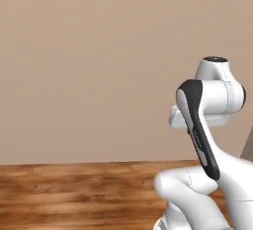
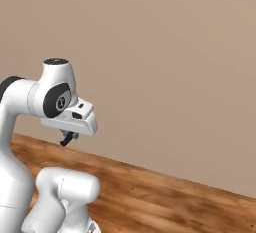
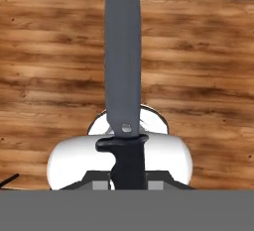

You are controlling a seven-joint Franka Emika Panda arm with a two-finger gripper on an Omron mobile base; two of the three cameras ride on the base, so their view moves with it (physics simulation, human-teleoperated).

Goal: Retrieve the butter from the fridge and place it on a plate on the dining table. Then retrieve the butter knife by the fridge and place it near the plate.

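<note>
In the hand view the butter knife (image 3: 122,56) points straight away from the hand, with a long grey blade and a black handle (image 3: 127,158). My gripper (image 3: 128,183) is shut on that handle. Wooden floor lies below the blade. From the right base view the gripper (image 2: 67,138) hangs downward under the white hand, a small dark piece showing at its tips. The left base view shows the hand (image 1: 180,118) partly behind the forearm. The butter, plate, fridge and dining table are out of view.
A plain beige wall (image 1: 99,51) stands ahead, meeting a wooden plank floor (image 1: 74,194). A sliver of a grey object (image 1: 248,147) cuts in at the right edge of the left base view.
</note>
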